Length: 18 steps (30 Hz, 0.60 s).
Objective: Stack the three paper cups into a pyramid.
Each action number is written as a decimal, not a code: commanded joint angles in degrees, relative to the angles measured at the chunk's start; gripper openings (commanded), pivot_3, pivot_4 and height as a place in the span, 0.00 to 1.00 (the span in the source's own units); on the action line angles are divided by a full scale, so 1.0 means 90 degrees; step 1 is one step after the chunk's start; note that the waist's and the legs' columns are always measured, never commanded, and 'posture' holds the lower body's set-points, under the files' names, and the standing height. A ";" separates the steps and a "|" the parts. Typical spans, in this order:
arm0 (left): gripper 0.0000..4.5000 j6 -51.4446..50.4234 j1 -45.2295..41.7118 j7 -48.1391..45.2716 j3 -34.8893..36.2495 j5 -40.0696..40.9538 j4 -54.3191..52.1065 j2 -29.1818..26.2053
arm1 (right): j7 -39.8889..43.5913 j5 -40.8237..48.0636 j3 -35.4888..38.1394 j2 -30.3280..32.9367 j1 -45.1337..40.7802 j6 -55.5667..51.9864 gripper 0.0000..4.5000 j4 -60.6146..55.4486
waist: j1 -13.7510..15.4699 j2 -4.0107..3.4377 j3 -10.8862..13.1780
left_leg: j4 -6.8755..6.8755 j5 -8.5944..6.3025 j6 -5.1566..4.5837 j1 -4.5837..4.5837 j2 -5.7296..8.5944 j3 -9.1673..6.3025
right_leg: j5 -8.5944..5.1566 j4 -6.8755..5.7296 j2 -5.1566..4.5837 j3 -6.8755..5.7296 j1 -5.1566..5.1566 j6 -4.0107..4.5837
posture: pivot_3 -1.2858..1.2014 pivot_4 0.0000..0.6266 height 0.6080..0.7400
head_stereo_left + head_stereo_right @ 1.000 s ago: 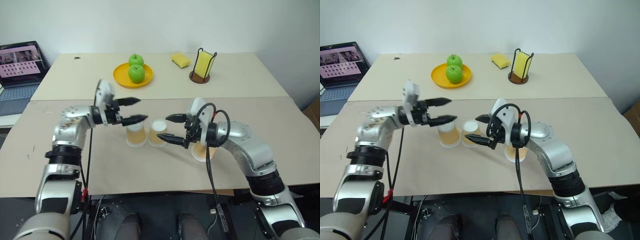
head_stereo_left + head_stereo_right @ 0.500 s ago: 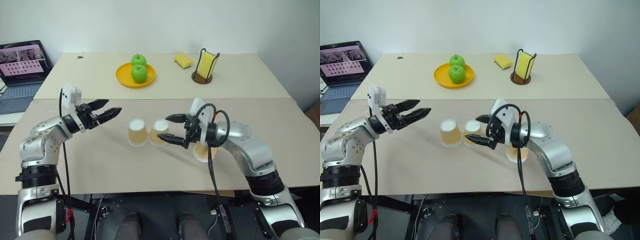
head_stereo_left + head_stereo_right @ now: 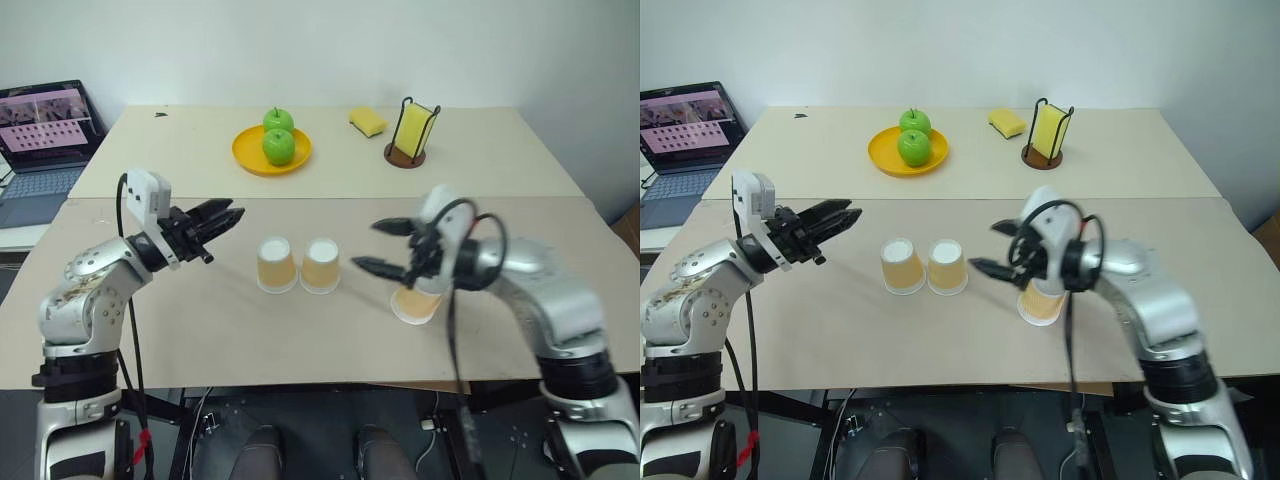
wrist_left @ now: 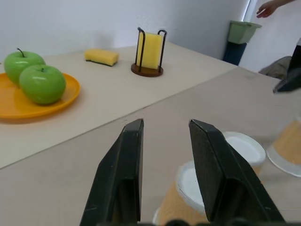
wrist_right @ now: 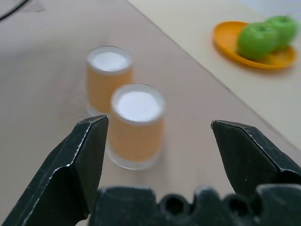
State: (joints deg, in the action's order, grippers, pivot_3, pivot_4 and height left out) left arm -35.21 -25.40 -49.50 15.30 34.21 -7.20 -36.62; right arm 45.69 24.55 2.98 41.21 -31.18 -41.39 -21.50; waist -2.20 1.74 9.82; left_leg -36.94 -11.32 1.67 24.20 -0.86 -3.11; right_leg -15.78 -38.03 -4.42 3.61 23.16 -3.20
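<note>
Two paper cups (image 3: pixel 273 264) (image 3: pixel 321 265) stand mouth down, side by side and touching, at the middle of the near table. The third cup (image 3: pixel 415 303) sits to their right, partly hidden under my right wrist. My right gripper (image 3: pixel 378 245) hovers between that cup and the pair, jaws wide open and empty, pointing at the two cups (image 5: pixel 138 125). My left gripper (image 3: pixel 215 217) hangs left of the pair, level, partly open with nothing in it; its fingers (image 4: pixel 129 155) point over the cups.
On the far table are an orange plate (image 3: pixel 245 152) with two green apples (image 3: pixel 278 146), a yellow sponge (image 3: pixel 367 121) and a black wire holder (image 3: pixel 410 130) with another sponge. A laptop (image 3: pixel 40 135) sits at far left. A person's hand (image 4: pixel 270 7) shows beyond a green bin (image 4: pixel 242 30).
My left gripper has drawn back to the left, away from the left cup, and partly shut. My right gripper has swung right and a little up, away from the pair.
</note>
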 commanded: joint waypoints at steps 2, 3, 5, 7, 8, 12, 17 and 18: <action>0.36 -0.0276 0.0253 -0.0630 0.0070 0.0390 -0.0541 -0.0690 | 0.0134 0.0165 0.1514 0.0993 0.0672 -0.0249 0.92 -0.0084 | 0.0019 0.0000 0.0000 | 0.0001 0.0000 0.0000 -0.0002 0.0000 0.0003 | 0.0000 0.0003 0.0000 0.0000 -0.0003 0.0000 | 0.52 0.24 0.94; 0.36 -0.0253 0.0297 -0.0718 0.0074 0.0382 -0.0533 -0.0813 | 0.0173 0.0085 0.1622 0.1127 0.0986 -0.0164 0.92 0.0020 | 0.0017 0.0000 0.0000 | 0.0002 -0.0001 -0.0001 -0.0002 0.0000 0.0003 | 0.0000 0.0006 0.0000 0.0000 -0.0005 0.0000 | 0.52 0.24 0.94; 0.36 -0.0213 0.0353 -0.0833 0.0079 0.0363 -0.0508 -0.0979 | 0.0206 0.0042 0.1735 0.1247 0.1397 -0.0056 0.92 0.0122 | 0.0016 0.0001 -0.0001 | 0.0002 -0.0001 -0.0002 -0.0005 0.0000 0.0010 | -0.0001 0.0008 -0.0001 0.0004 -0.0008 -0.0001 | 0.52 0.24 0.94; 0.41 -0.0292 0.0372 -0.0973 0.0112 0.0466 -0.0548 -0.1128 | 0.0206 0.0100 0.1827 0.1186 0.1691 0.0014 0.92 0.0212 | -0.0013 0.0000 -0.0001 | 0.0002 -0.0001 -0.0002 -0.0013 -0.0003 0.0014 | -0.0001 0.0006 0.0002 0.0007 -0.0012 0.0000 | 0.52 0.24 0.94; 0.47 -0.0375 0.0364 -0.1039 0.0144 0.0563 -0.0578 -0.1187 | 0.0194 0.0114 0.1823 0.1143 0.1804 0.0040 0.92 0.0239 | -0.0030 0.0000 0.0000 | 0.0002 -0.0001 -0.0003 -0.0013 -0.0003 0.0016 | -0.0001 0.0004 0.0002 0.0010 -0.0012 0.0000 | 0.52 0.24 0.94; 0.75 -0.0463 0.0311 -0.1090 0.0144 0.0718 -0.0688 -0.1346 | 0.0435 0.0225 0.1662 0.1028 0.2349 0.0158 0.92 0.0331 | -0.0047 -0.0003 0.0000 | 0.0007 -0.0002 -0.0004 -0.0017 -0.0006 0.0019 | -0.0002 0.0003 0.0005 0.0016 -0.0010 -0.0001 | 0.52 0.24 0.94; 0.99 -0.0581 0.0329 -0.1175 0.0109 0.0896 -0.0867 -0.1477 | 0.0949 0.0186 0.1298 0.1041 0.2775 0.0522 0.92 0.0761 | -0.0015 -0.0002 0.0000 | 0.0005 -0.0003 -0.0005 -0.0012 -0.0001 0.0020 | -0.0002 0.0009 -0.0001 0.0014 -0.0012 -0.0003 | 0.52 0.24 0.94; 0.99 -0.0592 0.0327 -0.1169 0.0091 0.0916 -0.0902 -0.1486 | 0.1117 0.0240 0.1220 0.1051 0.2810 0.0590 0.92 0.0786 | -0.0016 -0.0002 0.0000 | 0.0004 -0.0003 -0.0005 -0.0012 -0.0001 0.0021 | -0.0002 0.0007 -0.0001 0.0015 -0.0013 -0.0003 | 0.52 0.24 0.94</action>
State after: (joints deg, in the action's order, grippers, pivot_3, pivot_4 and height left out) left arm -40.27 -21.87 -59.58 14.85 40.96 -12.94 -48.97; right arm 53.37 25.90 13.83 50.22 -5.73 -38.63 -13.86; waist -2.34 1.72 9.82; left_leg -36.91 -11.34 1.63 24.07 -0.88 -2.93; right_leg -15.80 -37.97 -4.41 3.75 23.04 -3.23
